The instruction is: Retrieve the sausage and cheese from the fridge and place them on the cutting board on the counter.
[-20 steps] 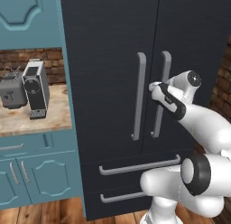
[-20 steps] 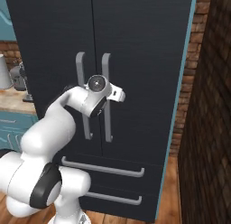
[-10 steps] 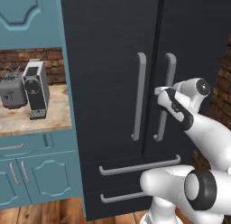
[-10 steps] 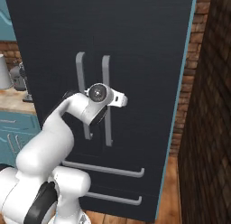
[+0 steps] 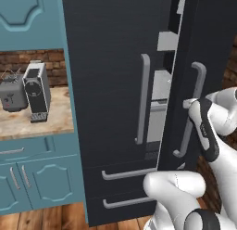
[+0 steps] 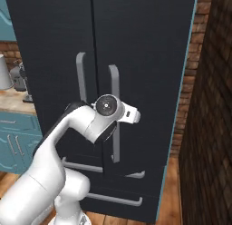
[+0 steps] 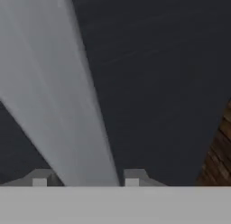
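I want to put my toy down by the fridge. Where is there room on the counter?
The front of the beige counter is bare, between the coffee machine and the fridge. The back by the brick wall is crowded: the grey toaster sits close beside the coffee machine.

The arm is glossy white, built of fat rounded links that swell at each joint like smooth shells. Dark grey to black bands sit between the links, and a long black strip runs along the forearm, bearing a small pale marking too small to read. The wrist ends in a round cap: a dark disc ringed in pale grey, with a small light hub at its centre. Beside it a short white block juts out, with a small dark slot in its face. The base joint shows a black ring around a white hub. No cables or screws can be made out.
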